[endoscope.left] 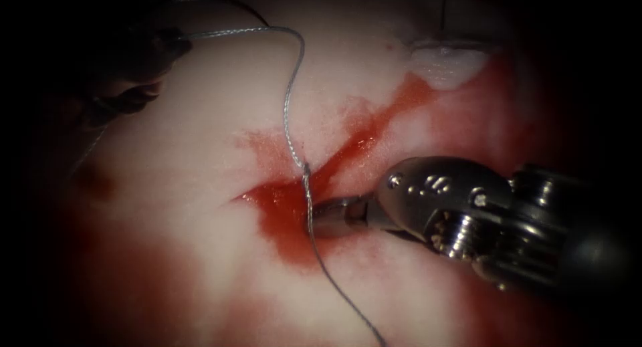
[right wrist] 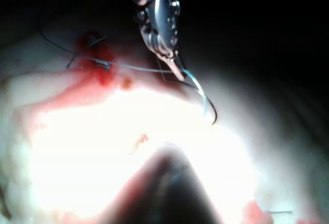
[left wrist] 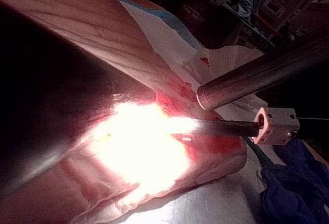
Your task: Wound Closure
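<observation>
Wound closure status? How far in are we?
Early. Done: the thread enters the tissue at the cut, one pass. In hand: the left tool holds the needle near its tail, clear of the tissue; the right tool sits at the thread beside the cut, hold unclear. Left: the cut looks unclosed, red fluid pooled, though a knotted stitch is visible.

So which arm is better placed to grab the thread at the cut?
Probably the right tool: it sits at the thread where it crosses the cut. The left tool is off at the upper left, away from the cut. I cannot tell what the right tool holds.
</observation>
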